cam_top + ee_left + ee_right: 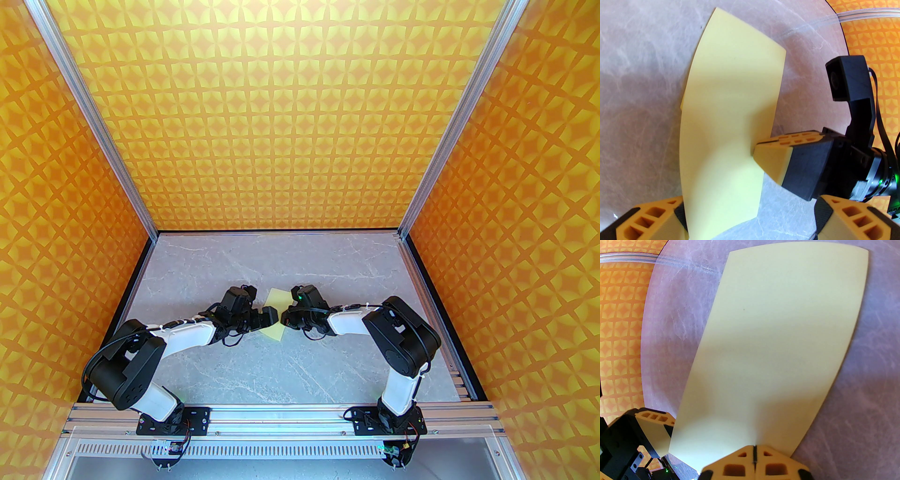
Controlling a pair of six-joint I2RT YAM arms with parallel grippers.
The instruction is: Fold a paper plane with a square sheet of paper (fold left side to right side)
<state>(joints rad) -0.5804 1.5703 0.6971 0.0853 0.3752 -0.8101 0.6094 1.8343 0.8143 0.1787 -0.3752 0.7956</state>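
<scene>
My table (281, 370) is a flat slab printed like pale grey marble, with thin white veins wandering across it. A black strip borders it on the left, right and far sides, and an aluminium rail (281, 415) closes off the near edge. One thing lies on the top: a pale yellow sheet of paper (277, 296), plain and unmarked, near the middle of the slab. Seen from my wrists, its far end rests flat against the marble, while the end closer to me bows up off the surface. From my left wrist, a sliver of a second yellow layer peeks out under its left edge.
</scene>
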